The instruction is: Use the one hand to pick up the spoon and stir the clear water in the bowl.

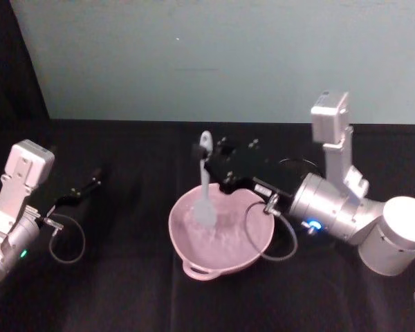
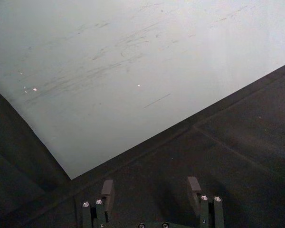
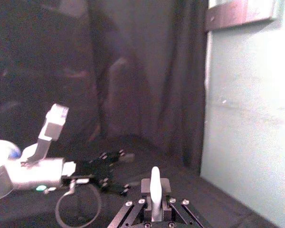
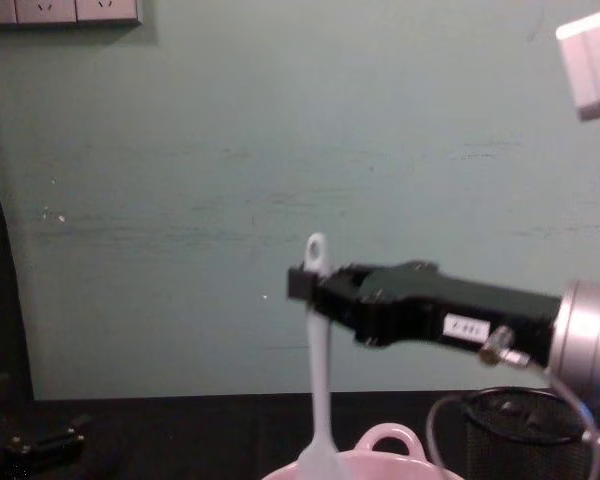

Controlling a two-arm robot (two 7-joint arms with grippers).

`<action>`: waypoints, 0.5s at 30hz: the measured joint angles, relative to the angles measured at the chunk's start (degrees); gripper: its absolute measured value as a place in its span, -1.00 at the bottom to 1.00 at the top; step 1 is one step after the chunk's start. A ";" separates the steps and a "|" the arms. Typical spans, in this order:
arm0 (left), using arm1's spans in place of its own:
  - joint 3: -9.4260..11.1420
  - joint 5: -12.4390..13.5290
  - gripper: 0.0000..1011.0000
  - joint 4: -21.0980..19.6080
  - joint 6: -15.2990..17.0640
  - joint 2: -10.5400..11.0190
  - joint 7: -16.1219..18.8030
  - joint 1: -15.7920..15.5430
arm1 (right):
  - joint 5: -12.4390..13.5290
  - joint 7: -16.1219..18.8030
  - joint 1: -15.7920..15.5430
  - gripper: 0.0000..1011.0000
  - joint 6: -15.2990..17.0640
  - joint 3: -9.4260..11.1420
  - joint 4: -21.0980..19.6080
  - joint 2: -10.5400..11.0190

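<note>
My right end effector (image 1: 209,164) is stretched out level toward my left, fingers clamped tight. Left end effector (image 1: 91,185) is parked off to the side, fingers (image 2: 107,190) spread apart.

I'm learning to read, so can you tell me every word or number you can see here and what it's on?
Small white label on the black right gripper holding the white long-handled spoon: dark marks, too blurred to read.
Nothing readable on the pale pink glossy bowl or the left gripper.
</note>
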 joint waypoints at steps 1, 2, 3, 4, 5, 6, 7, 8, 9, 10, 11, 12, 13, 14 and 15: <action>0.00 0.00 0.99 0.00 0.00 0.00 0.00 0.00 | 0.18 -0.14 0.02 -0.77 -0.11 0.29 -0.14 0.12; 0.00 0.00 0.99 0.00 0.00 0.00 0.00 0.00 | 0.75 -0.34 0.03 -0.77 -0.33 1.07 -0.52 0.45; 0.00 0.00 0.99 0.00 0.00 0.00 0.00 0.00 | 1.50 -0.60 0.03 -0.77 -0.58 1.95 -0.88 0.79; 0.00 0.00 0.99 0.00 0.00 0.00 0.00 0.00 | 1.93 -0.69 0.01 -0.77 -0.68 2.47 -1.10 1.00; 0.00 0.00 0.99 0.00 0.00 0.00 0.00 0.00 | 2.42 -0.80 -0.03 -0.77 -0.79 3.03 -1.32 1.18; 0.00 0.00 0.99 0.00 0.00 0.00 0.00 0.00 | 2.85 -0.92 -0.10 -0.77 -0.87 3.61 -1.53 1.39; 0.00 0.00 0.99 0.00 0.00 0.00 0.00 0.00 | 3.79 -1.29 -0.26 -0.77 -0.99 4.75 -2.02 1.77; 0.00 0.00 0.99 0.00 0.00 0.00 0.00 0.00 | 4.19 -1.53 -0.35 -0.77 -0.99 5.27 -2.29 1.98; 0.00 0.00 0.99 0.00 0.00 0.00 0.00 0.00 | 4.64 -1.73 -0.44 -0.77 -0.99 5.79 -2.54 2.19; 0.00 0.00 0.99 0.00 0.00 0.00 0.00 0.00 | 5.44 -2.04 -0.58 -0.77 -0.92 6.69 -3.05 2.60; 0.00 0.00 0.99 0.00 0.00 0.00 0.00 0.00 | 5.80 -2.18 -0.66 -0.77 -0.79 7.14 -3.34 2.85; 0.00 0.00 0.99 0.00 0.00 0.00 0.00 0.00 | 6.17 -2.45 -0.72 -0.77 -0.58 7.57 -3.62 3.10; 0.00 0.00 0.99 0.00 0.00 0.00 0.00 0.00 | 6.49 -2.63 -0.76 -0.77 -0.39 8.02 -3.91 3.38; 0.00 0.00 0.99 0.00 0.00 0.00 0.00 0.00 | 7.01 -3.09 -0.83 -0.77 0.18 8.78 -4.40 3.96; 0.00 0.00 0.99 0.00 0.00 0.00 0.00 0.00 | 7.31 -3.33 -0.83 -0.77 0.57 9.13 -4.63 4.26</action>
